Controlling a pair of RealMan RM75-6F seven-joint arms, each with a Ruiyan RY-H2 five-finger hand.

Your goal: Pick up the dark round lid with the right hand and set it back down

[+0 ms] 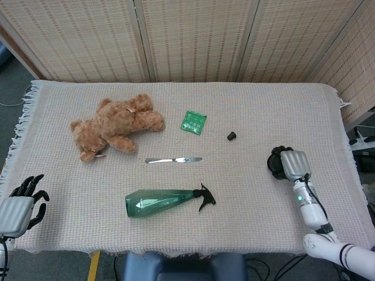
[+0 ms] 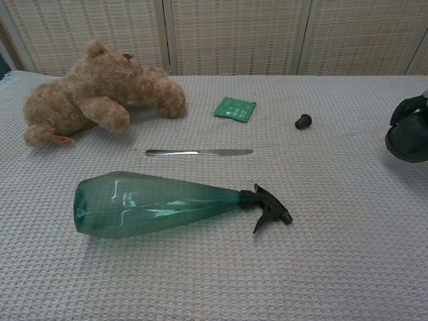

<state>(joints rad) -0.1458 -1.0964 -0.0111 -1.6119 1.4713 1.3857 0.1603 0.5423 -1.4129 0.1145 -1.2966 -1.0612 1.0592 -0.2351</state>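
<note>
My right hand (image 1: 293,165) grips the dark round lid (image 1: 276,164) near the table's right side. In the chest view the lid (image 2: 408,143) hangs above the cloth at the right frame edge, with the right hand's dark fingers (image 2: 403,109) wrapped over its top. Most of that hand is cut off by the frame edge there. My left hand (image 1: 19,206) rests at the front left corner of the table, fingers apart and holding nothing; the chest view does not show it.
A green spray bottle (image 1: 167,202) lies on its side at front centre. Behind it lie a table knife (image 1: 173,160), a green packet (image 1: 193,122) and a small black cap (image 1: 232,136). A brown teddy bear (image 1: 114,126) lies at back left. The table's right edge (image 1: 350,175) is near the right hand.
</note>
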